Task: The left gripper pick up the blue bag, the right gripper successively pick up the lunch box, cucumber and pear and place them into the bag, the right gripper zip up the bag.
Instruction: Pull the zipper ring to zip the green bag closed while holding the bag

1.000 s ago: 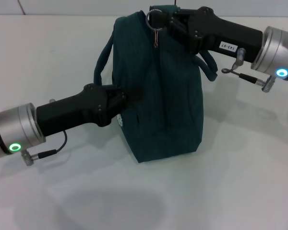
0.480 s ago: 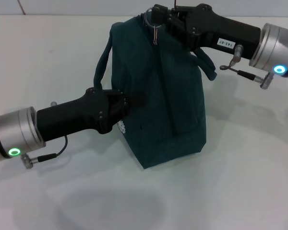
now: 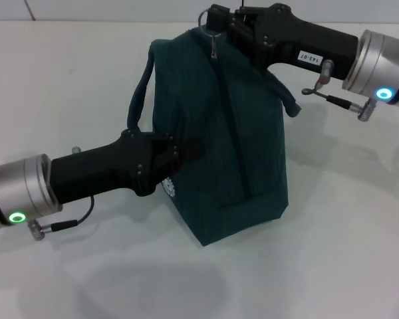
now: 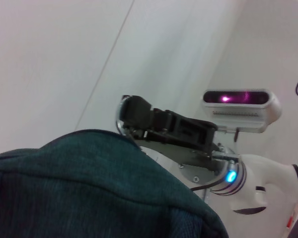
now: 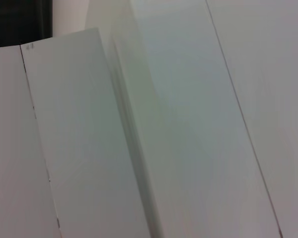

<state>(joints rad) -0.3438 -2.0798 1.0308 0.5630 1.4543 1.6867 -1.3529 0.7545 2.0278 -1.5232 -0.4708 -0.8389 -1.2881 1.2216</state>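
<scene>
The blue bag [image 3: 233, 133] stands tilted on the white table [image 3: 346, 252], its zipper line running down its side. My left gripper [image 3: 178, 147] is shut on the bag's fabric at its left side, by the small white logo [image 3: 170, 187]. My right gripper [image 3: 217, 20] is at the bag's top far corner, shut on the ring zipper pull [image 3: 207, 16]. The left wrist view shows the bag's fabric [image 4: 89, 188] close up, with the right gripper [image 4: 134, 110] beyond it. The lunch box, cucumber and pear are out of view.
A loop handle [image 3: 141, 93] hangs on the bag's left and another [image 3: 289, 100] on its right under the right arm. The right arm's wrist camera [image 4: 241, 103] shows in the left wrist view. The right wrist view shows only white panels.
The right gripper has moved only slightly, at the same height, with the zipper pull. The bag has tilted more and its base has shifted toward the near right. The left gripper keeps its hold.
</scene>
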